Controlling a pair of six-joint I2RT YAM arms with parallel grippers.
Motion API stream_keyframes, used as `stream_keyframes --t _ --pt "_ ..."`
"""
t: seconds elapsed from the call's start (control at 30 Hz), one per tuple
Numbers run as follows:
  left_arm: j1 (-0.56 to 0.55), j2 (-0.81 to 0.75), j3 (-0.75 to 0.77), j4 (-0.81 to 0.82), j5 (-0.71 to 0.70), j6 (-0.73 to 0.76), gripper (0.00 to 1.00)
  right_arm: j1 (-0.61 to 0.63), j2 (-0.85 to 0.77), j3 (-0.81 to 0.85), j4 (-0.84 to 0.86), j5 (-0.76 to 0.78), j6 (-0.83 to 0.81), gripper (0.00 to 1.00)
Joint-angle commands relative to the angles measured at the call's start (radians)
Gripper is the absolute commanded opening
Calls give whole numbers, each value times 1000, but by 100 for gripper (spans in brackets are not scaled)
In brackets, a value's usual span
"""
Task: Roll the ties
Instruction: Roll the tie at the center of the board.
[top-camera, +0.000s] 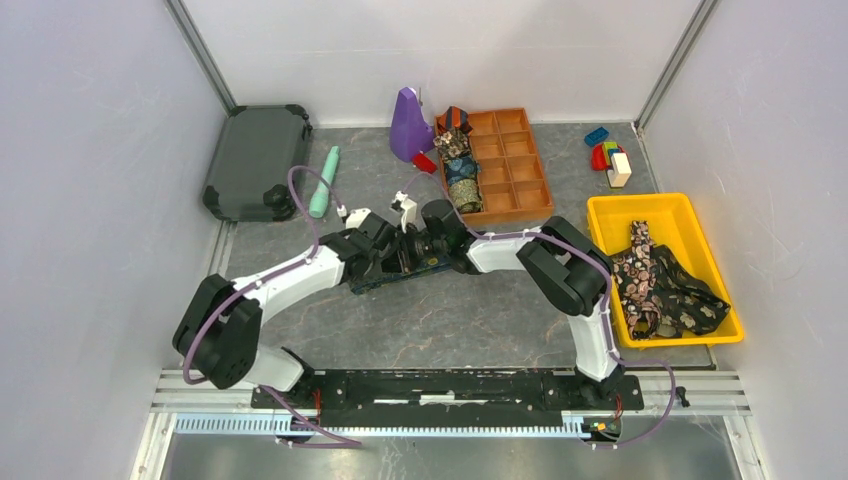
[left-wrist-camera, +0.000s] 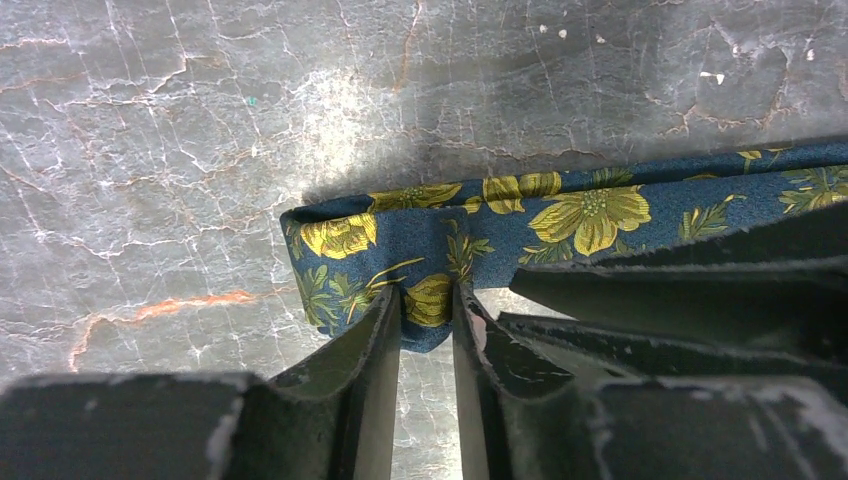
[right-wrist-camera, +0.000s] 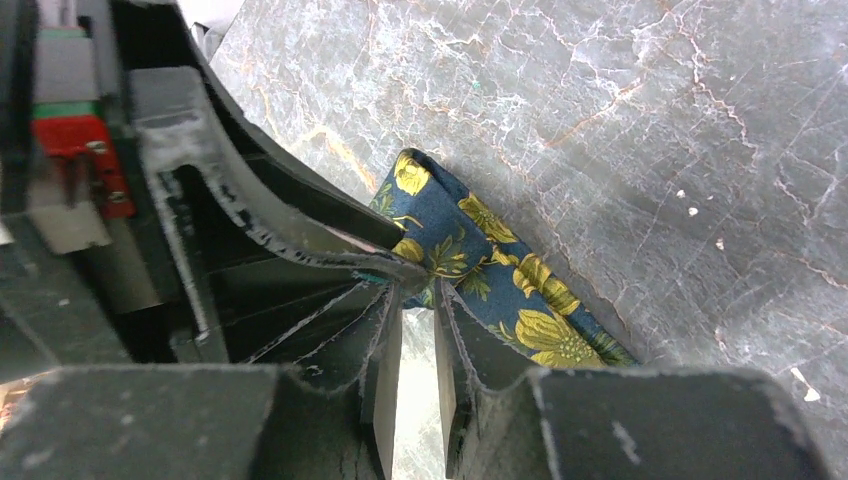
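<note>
Navy-gold tie (top-camera: 385, 282) lies on the table (top-camera: 450, 320) at the centre of the overhead frame, between both wrists. Left gripper (left-wrist-camera: 428, 318): jaws narrow, pinching the tie's folded end. Right gripper (right-wrist-camera: 412, 300): jaws narrow, tips at the tie's edge; grip cannot be confirmed. Rolled ties (top-camera: 460, 165) sit in the orange tray (top-camera: 520, 160), upper centre.

A navy tie (left-wrist-camera: 560, 215) with yellow flowers lies flat on the grey table (left-wrist-camera: 150, 150), its end folded over. Perhaps four rolled ties (top-camera: 460, 170) fill the orange tray's (top-camera: 525, 160) left column; dark loose ties (top-camera: 660, 285) lie heaped in the yellow bin (top-camera: 610, 215)
</note>
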Motion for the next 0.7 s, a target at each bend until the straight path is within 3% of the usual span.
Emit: stream_keyframes --t 0.0,0.37,0.67 --pt "-4 -53 -47 61 10 1 34 9 34 60 63 -24 33 24" --pt "-4 -133 -128 143 46 48 36 37 123 165 42 -51 41 24" --pt "-3 -136 -120 155 52 64 41 48 156 126 86 -60 64 24"
